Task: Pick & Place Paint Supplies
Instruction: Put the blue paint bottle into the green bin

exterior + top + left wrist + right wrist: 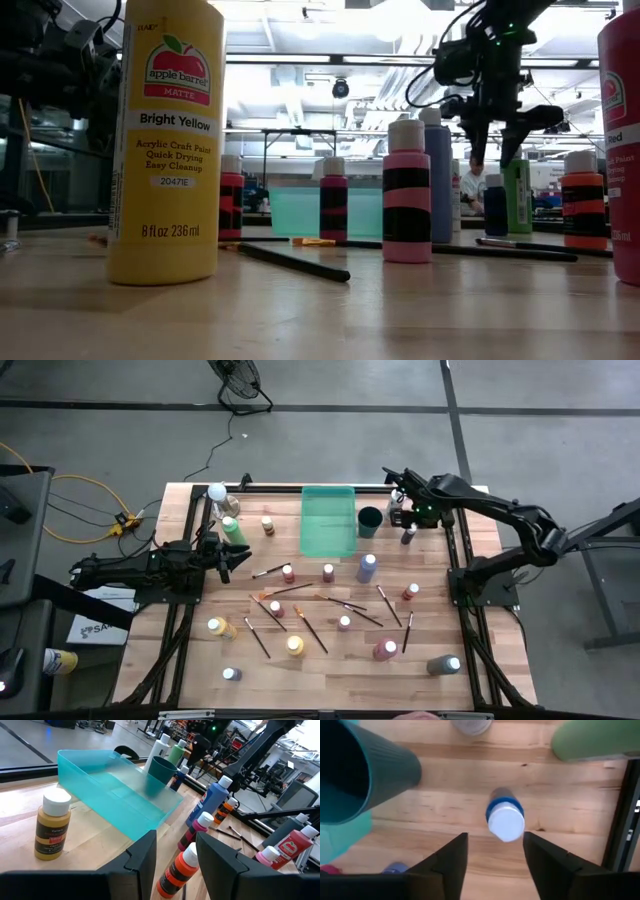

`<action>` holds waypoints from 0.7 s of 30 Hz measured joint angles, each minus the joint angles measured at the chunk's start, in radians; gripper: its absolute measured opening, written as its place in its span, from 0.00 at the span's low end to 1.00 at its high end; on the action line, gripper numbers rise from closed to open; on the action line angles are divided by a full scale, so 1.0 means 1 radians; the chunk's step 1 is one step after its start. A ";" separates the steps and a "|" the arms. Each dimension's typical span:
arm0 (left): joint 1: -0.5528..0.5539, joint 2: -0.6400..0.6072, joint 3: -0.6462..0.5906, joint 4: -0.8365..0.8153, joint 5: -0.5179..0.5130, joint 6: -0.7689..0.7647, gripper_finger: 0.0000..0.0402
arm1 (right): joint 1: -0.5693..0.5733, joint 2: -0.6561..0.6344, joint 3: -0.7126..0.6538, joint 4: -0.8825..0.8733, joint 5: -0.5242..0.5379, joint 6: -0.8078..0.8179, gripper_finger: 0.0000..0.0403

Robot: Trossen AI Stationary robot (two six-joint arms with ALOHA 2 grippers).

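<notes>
The right end effector (pixel 492 852) hangs above the far right part of the counter (pixel 330 670), pointing straight down, its two dark fingers spread apart with nothing between them; directly below the gap stands a small dark-blue paint bottle (pixel 505 817) with a white cap, upright on the wood and not touched by either finger. Just beside that bottle sits a dark teal cup (pixel 360 770), and beyond it lies the translucent green tray (pixel 328 520), which looks empty. The left end effector (pixel 175 852) waits well above the counter's left side, aimed toward the tray, fingers partly parted and holding nothing. An ochre bottle (pixel 51 825) stands near the tray's left wall. The remaining paint bottles are scattered over the middle and front of the counter, among them a tall blue-lilac bottle (pixel 367 567), a large yellow bottle (pixel 166 140) and a pink bottle (pixel 407 195). Several thin paintbrushes (pixel 350 607) lie flat among them.
</notes>
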 joint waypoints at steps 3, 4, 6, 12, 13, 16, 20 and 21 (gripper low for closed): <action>0.000 0.000 0.000 0.000 0.000 0.000 0.34 | 0.000 0.005 0.000 -0.006 0.036 0.010 0.57; 0.000 0.000 0.000 0.000 0.000 0.000 0.34 | -0.001 0.012 0.000 -0.007 0.042 0.014 0.59; 0.000 0.000 0.000 0.000 0.000 0.000 0.34 | -0.007 0.029 0.000 -0.005 0.039 0.016 0.61; 0.000 0.000 0.000 0.000 0.000 0.000 0.34 | -0.011 0.075 0.000 0.010 0.028 0.017 0.59; 0.000 0.000 0.000 0.000 0.000 0.000 0.34 | -0.011 0.076 0.000 0.011 0.028 0.020 0.58; 0.000 0.000 0.000 0.000 0.000 0.000 0.34 | -0.011 0.085 0.000 0.009 0.028 0.022 0.55; 0.000 0.000 0.000 0.001 0.000 0.000 0.34 | -0.011 0.100 0.000 0.008 0.030 0.022 0.50; 0.000 0.000 0.000 0.001 0.000 0.000 0.34 | -0.011 0.104 0.000 0.008 0.031 0.022 0.49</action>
